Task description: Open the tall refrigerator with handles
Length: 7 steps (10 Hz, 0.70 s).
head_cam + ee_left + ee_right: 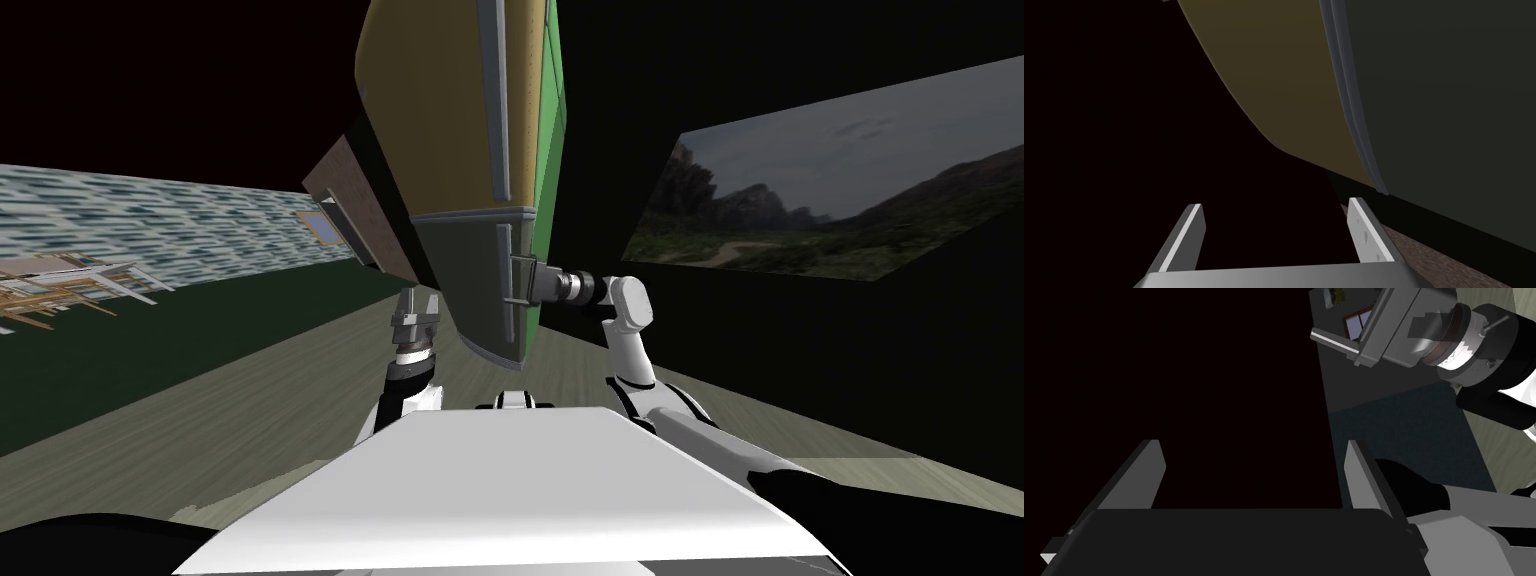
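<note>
1. Right gripper: fingers spread wide, holding nothing.
2. Head view puts it at the fridge, straight ahead and close, coming in from the right with its tips at the lower handle.
3. That handle is a grey vertical bar on the right edge of the dark lower door, next to the green side.
4. The tips look spread one above the other along the bar, not on either side of it. The wrist view has black between the fingers, so I can't confirm the bar is seated.
5. Left gripper: also spread and empty, pointing up just left of the lower door, close to its surface.
6. Upper door is tan with its own long handle. Nothing is on it.
7. Step in hand, as I read it: grasp the lower handle.
8. Doing it well:
   - Turn the wrist so the fingers go either side of the bar, and push in until the bar sits deep between the fingers, then close squarely across it.
   - With the handle on the right edge, the hinge is probably on the left. Pull in an arc about it, not straight back, or the thin fingers may slip off.
   - Move the left arm out first. It looks to be in the door's likely swing path.
</note>
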Tool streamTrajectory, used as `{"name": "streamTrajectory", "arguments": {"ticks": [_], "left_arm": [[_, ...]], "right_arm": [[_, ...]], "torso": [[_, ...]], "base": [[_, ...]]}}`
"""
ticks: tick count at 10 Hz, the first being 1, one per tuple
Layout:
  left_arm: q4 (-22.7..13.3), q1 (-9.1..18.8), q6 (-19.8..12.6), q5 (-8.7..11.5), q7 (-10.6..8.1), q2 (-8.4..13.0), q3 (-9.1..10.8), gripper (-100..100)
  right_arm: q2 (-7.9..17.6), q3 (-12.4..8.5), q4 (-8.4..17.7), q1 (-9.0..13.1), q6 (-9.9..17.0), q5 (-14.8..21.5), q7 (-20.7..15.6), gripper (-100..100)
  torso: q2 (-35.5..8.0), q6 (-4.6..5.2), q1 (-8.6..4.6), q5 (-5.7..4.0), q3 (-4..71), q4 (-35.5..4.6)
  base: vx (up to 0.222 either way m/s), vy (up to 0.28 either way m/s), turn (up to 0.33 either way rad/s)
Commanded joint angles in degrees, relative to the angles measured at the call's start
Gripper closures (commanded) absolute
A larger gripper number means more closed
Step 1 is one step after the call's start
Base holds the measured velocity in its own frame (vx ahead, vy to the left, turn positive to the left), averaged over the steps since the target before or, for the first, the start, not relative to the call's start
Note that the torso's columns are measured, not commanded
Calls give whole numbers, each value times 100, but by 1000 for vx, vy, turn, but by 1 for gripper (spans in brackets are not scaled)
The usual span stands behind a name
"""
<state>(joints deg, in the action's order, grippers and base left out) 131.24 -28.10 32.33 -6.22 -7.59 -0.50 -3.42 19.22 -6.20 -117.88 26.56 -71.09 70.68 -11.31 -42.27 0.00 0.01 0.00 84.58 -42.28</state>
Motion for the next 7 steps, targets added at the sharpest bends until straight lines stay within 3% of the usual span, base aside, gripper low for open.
{"name": "streamTrajectory", "arguments": {"ticks": [1, 3, 4, 6, 7], "left_arm": [[0, 0, 0, 0, 0, 0, 0, 0], [0, 0, 0, 0, 0, 0, 0, 0], [0, 0, 0, 0, 0, 0, 0, 0], [0, 0, 0, 0, 0, 0, 0, 0], [0, 0, 0, 0, 0, 0, 0, 0]], "right_arm": [[84, -54, 112, 308, -189, 422, -94, -100], [84, -54, 112, 347, -189, 702, -94, -100], [158, -98, 216, 624, -331, 890, -164, -100], [158, -98, 216, 642, -331, 1178, -164, -100], [229, -140, 323, 924, -460, 1373, -231, -100]], "torso": [[-4, 0, -3, -1, -3, -1], [0, -1, 3, 1, 0, 0], [-4, 0, -6, -2, -2, -1], [0, 0, 1, 0, 0, 0], [-3, 0, -5, -2, -2, -1]], "base": [[18, 42, -66], [12, 31, -13], [10, 37, -50], [11, 30, -11], [6, 48, -45]]}}
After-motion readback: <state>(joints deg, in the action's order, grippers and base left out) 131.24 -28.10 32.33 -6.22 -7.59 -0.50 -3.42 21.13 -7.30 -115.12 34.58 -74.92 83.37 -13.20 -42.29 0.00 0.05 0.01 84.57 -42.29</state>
